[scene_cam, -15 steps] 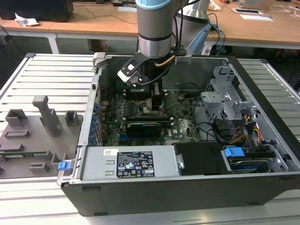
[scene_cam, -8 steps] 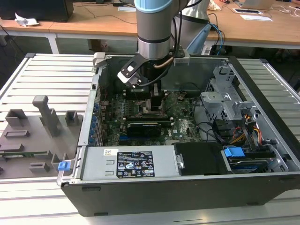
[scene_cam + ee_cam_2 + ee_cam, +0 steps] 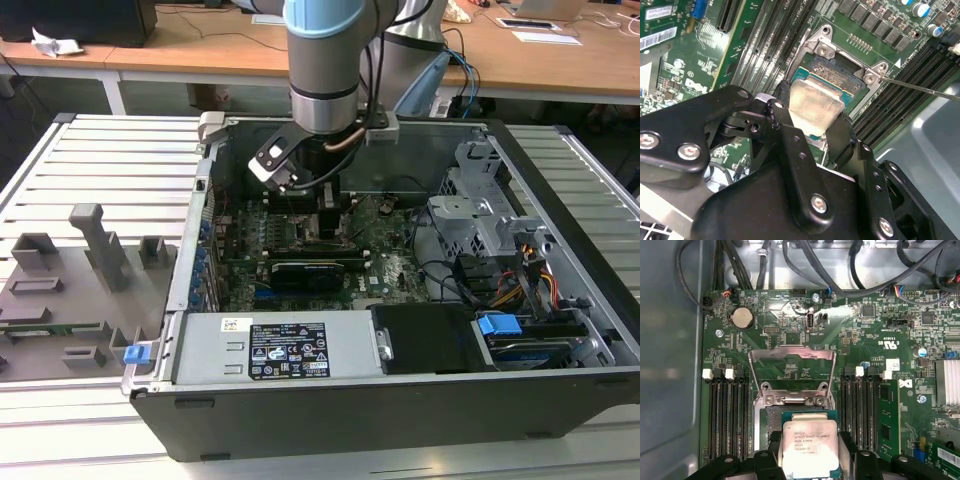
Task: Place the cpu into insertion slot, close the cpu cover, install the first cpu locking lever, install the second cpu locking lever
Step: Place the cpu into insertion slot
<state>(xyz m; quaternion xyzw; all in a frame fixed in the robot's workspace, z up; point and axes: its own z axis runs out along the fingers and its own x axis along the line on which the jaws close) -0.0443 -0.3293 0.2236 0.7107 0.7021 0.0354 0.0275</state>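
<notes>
Second wrist view: flat square matte-silver cpu between fingers of black tool

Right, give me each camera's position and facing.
Exterior view: outside and above the open computer case, looking down into it; the arm reaches down to the gripper.
First wrist view: on the arm, facing straight down at the motherboard and the open cpu cover; the gripper flanks the cpu.
Second wrist view: on the arm behind the gripper, facing slantwise past it to the insertion slot.
Shared: both wrist views show the gripper holding the cpu over that slot.
</notes>
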